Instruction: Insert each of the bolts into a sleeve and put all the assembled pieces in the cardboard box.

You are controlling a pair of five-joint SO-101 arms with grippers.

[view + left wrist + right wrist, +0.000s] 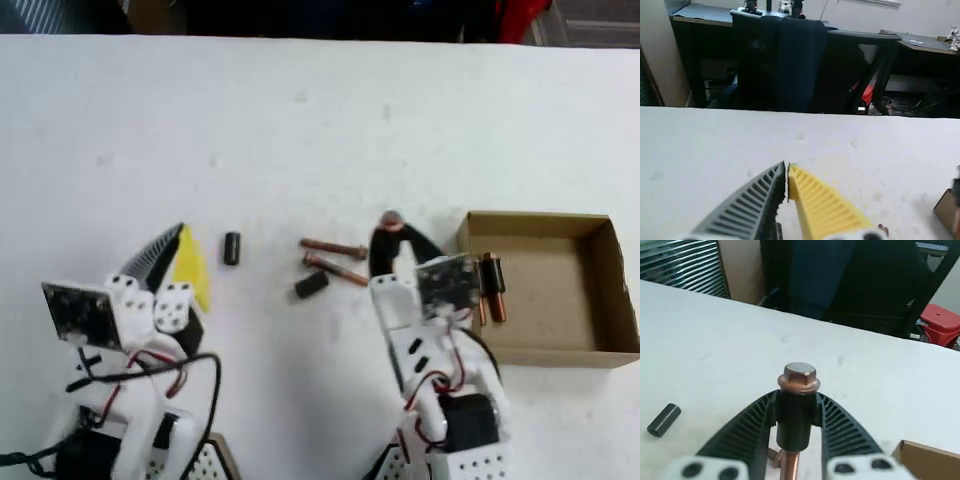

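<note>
My right gripper [796, 415] is shut on a black sleeve [794, 421] with a copper bolt [799, 378] through it, held upright. From above this gripper [392, 240] hangs just left of the cardboard box [600, 290]. The box holds assembled pieces [491, 288] by its left wall. Two copper bolts [334, 247] [337, 269] lie on the table left of the right gripper. One black sleeve [312, 285] rests beside them, another sleeve [232, 248] farther left. My left gripper [787, 170] is shut with nothing in it, its grey and yellow fingers [180, 250] near the left sleeve.
The white table [300, 130] is bare toward the far edge. A dark chair [800, 60] and desks stand beyond it. A red stool [942, 325] sits on the floor behind.
</note>
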